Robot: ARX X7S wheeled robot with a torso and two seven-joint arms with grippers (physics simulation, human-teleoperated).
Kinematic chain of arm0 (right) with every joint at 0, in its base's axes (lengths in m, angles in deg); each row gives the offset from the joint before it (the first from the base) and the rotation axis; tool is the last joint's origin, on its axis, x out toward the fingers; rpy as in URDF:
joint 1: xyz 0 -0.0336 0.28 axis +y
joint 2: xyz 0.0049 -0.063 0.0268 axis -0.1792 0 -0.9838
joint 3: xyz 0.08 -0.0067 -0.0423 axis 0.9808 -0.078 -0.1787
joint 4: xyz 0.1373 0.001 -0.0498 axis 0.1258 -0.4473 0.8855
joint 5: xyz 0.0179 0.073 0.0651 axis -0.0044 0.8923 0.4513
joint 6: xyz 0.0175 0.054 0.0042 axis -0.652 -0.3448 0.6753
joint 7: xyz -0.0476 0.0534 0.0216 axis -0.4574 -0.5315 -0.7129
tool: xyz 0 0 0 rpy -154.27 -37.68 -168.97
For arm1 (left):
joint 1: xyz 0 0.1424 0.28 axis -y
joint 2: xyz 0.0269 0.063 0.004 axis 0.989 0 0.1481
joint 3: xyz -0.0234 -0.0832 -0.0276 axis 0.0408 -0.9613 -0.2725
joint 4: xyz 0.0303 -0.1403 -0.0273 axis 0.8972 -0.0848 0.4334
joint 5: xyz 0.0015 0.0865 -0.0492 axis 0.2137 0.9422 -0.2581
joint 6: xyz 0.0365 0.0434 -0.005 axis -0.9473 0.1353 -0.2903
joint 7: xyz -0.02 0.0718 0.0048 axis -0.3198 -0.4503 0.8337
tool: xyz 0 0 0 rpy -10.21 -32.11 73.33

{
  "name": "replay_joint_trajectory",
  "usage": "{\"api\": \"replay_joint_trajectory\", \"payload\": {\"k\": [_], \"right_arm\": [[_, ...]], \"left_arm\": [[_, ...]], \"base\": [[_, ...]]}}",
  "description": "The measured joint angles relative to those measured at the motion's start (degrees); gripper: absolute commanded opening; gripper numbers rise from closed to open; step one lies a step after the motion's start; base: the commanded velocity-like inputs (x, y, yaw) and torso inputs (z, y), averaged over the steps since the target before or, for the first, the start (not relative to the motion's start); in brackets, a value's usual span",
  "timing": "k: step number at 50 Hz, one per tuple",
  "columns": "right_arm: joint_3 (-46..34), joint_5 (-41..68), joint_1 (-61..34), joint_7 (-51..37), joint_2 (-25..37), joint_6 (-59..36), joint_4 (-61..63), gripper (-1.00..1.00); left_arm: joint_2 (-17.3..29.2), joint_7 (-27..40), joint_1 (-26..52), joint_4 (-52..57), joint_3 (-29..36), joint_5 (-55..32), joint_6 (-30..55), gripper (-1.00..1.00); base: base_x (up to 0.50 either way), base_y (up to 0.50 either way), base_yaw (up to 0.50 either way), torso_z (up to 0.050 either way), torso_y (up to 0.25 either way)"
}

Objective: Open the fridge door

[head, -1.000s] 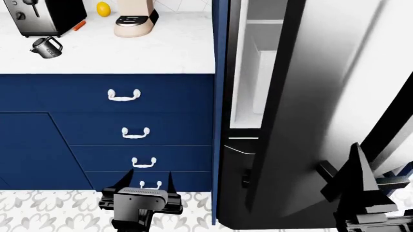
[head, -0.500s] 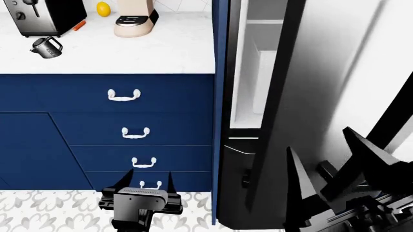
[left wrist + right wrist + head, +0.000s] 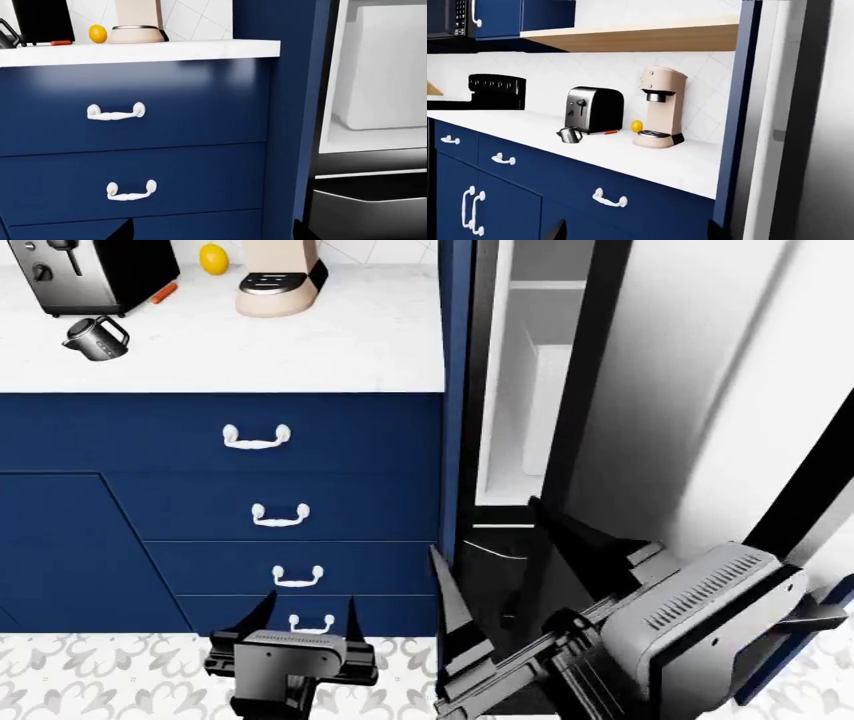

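Note:
The fridge door (image 3: 694,390), a brushed steel panel with a black edge, stands swung out toward me, and the white fridge interior (image 3: 514,390) shows between it and the navy cabinet side. Its black bar handle (image 3: 811,475) runs along the far right. My right gripper (image 3: 486,527) is open and holds nothing, low in front of the door's black edge and clear of the handle. My left gripper (image 3: 311,598) is open and empty, low before the navy drawers (image 3: 133,110). Both wrist views show only dark fingertips at the frame edge, the left gripper (image 3: 212,232) and the right gripper (image 3: 637,231).
A white countertop (image 3: 267,340) carries a toaster (image 3: 87,275), small kettle (image 3: 96,337), lemon (image 3: 212,258) and coffee machine (image 3: 278,280). The drawers have white handles (image 3: 256,437). The dark freezer drawer (image 3: 367,210) sits below the fridge opening. A patterned floor (image 3: 107,680) lies below.
My right arm has swung left from the door's lower right, away from the handle. It has turned so that its open fingers point at the door's edge. The left arm has not moved.

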State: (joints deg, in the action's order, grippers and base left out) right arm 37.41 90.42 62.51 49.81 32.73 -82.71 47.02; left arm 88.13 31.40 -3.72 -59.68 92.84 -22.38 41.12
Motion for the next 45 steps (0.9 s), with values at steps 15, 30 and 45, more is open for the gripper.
{"api": "replay_joint_trajectory", "payload": {"k": [15,30,45], "right_arm": [[-8.6,0.5,-12.2,-0.8,-11.2,-6.5,-7.6,1.0],[-11.2,0.5,-21.5,3.4,-20.1,-7.0,-22.2,1.0],[-9.3,-1.4,-32.2,12.9,-27.5,-0.1,-45.6,1.0]], "left_arm": [[0.3,-0.1,0.3,-0.4,0.1,-0.7,-0.3,1.0],[0.4,0.0,0.6,-0.7,0.4,-1.1,-0.3,1.0],[0.5,0.3,0.7,-0.8,0.7,-1.2,-0.3,1.0]], "base": [[0.0,0.0,0.0,0.0,0.0],[0.0,0.0,0.0,0.0,0.0],[0.0,0.0,0.0,0.0,0.0]]}}
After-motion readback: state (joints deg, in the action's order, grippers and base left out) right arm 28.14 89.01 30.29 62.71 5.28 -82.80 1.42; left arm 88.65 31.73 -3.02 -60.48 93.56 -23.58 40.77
